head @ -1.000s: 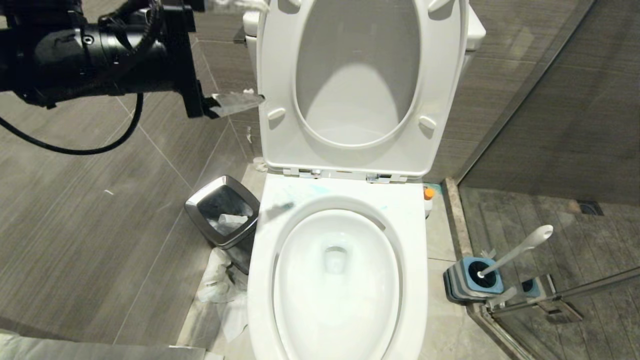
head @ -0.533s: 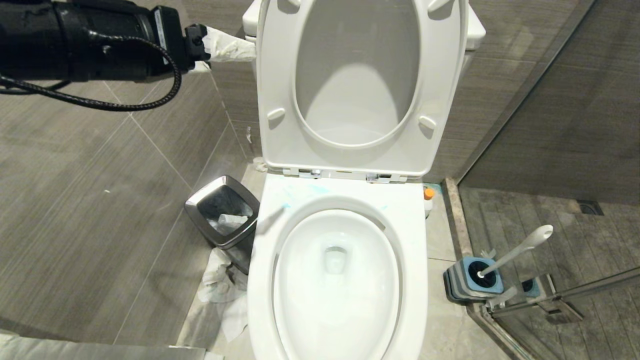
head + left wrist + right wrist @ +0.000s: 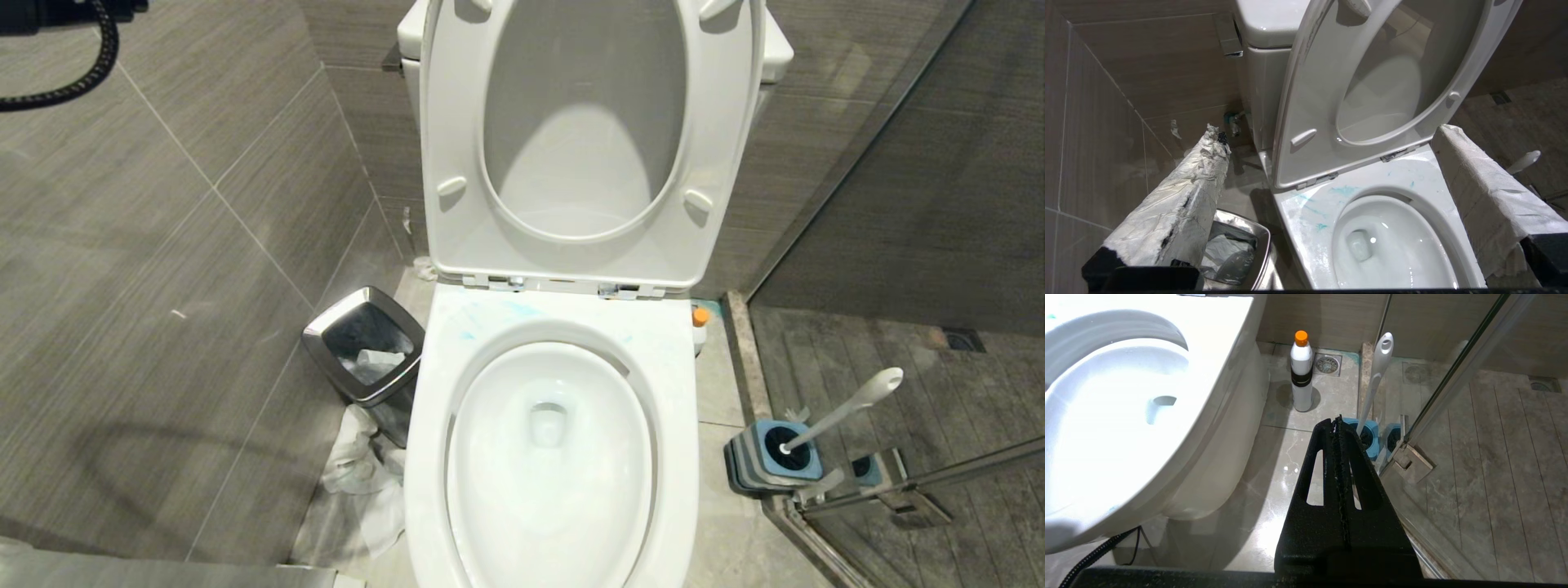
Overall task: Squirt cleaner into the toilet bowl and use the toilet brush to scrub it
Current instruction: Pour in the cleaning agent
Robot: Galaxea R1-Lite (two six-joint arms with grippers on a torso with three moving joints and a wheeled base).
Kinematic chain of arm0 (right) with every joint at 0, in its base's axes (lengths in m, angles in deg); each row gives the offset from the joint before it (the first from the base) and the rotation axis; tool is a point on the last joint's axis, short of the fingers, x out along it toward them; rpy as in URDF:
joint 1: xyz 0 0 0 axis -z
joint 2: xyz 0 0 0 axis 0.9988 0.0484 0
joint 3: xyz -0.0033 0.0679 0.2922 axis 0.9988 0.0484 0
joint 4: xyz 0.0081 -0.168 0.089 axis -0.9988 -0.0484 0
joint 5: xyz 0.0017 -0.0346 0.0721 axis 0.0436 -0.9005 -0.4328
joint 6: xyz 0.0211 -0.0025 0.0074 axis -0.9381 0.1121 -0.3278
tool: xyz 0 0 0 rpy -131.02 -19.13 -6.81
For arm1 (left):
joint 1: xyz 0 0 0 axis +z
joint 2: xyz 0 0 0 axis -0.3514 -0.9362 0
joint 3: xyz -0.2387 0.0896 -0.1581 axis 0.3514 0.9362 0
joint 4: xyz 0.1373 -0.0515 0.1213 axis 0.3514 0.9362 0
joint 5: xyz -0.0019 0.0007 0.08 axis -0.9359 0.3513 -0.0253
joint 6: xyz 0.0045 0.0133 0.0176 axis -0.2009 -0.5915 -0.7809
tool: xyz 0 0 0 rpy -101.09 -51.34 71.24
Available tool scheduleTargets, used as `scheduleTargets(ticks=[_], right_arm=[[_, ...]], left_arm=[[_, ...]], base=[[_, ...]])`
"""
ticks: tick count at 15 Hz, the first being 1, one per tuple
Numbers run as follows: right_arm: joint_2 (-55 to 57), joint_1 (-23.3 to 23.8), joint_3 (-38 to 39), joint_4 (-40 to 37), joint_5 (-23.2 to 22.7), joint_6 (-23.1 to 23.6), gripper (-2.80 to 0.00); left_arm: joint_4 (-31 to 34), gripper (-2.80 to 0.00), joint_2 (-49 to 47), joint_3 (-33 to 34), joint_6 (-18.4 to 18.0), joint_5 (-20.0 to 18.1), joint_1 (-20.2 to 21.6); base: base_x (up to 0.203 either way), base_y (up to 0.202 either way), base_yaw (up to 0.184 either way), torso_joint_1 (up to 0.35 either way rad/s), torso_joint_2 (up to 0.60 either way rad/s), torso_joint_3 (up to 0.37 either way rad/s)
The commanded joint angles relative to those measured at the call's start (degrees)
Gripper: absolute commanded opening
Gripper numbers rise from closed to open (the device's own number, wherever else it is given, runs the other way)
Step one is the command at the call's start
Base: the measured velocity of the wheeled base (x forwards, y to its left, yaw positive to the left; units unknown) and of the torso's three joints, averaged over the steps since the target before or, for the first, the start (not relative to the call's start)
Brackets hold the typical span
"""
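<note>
A: Jaws first. Left gripper (image 3: 1327,143)?
B: Spread wide, nothing between them. Both fingers (image 3: 1180,196) wrapped in white paper, the wrap torn and crumpled at one tip. It hangs up and off to the left of the toilet, pointing down at the back of the rim.

A: Right gripper (image 3: 1338,420)?
B: Fingers pressed together, nothing held. Low beside the bowl, aimed at the floor near the shower glass.

A: Bowl?
B: White, seat (image 3: 457,122) and lid raised upright against the tank. Water in the basin.

A: Cleaner (image 3: 1343,190)?
B: Pale turquoise smears on the flat rim behind the basin, mostly toward the robot's left.

A: Brush (image 3: 849,404)?
B: White handle leaning out of a blue holder (image 3: 771,457) on the floor, right of the bowl, against the glass door frame. Head down inside the holder.

A: Other items?
B: Bottle (image 3: 1301,371), white with orange cap, upright on the floor between bowl and brush. Chrome-rimmed bin (image 3: 363,343) left of the bowl, paper inside, more paper on the floor just beside it
</note>
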Motion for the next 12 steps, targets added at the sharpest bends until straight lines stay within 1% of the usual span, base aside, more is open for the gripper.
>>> scheduleTargets(ticks=[1,5,8,10,12], right_arm=[[0.0,0.0,1.4,0.0,0.0,0.0,-2.8],[0.0,0.0,1.5,0.0,0.0,0.0,-2.8],[0.0,0.0,1.5,0.0,0.0,0.0,-2.8],[0.0,0.0,1.5,0.0,0.0,0.0,-2.8],[0.0,0.0,1.4,0.0,0.0,0.0,-2.8]], left_arm=[[-0.1,-2.8,1.7,-0.2,0.0,-0.1,0.1],[-0.3,-2.8,3.5,-0.2,0.0,0.8,0.1],[-0.3,-2.8,6.6,-0.3,0.0,1.1,0.0],[-0.2,-2.8,9.2,-0.3,0.0,3.9,-0.1],[-0.1,-2.8,11.5,-0.3,0.0,5.7,0.0]], base=[[0.0,0.0,0.0,0.0,0.0,0.0],[0.0,0.0,0.0,0.0,0.0,0.0],[0.0,0.0,0.0,0.0,0.0,0.0],[0.0,0.0,0.0,0.0,0.0,0.0],[0.0,0.0,0.0,0.0,0.0,0.0]])
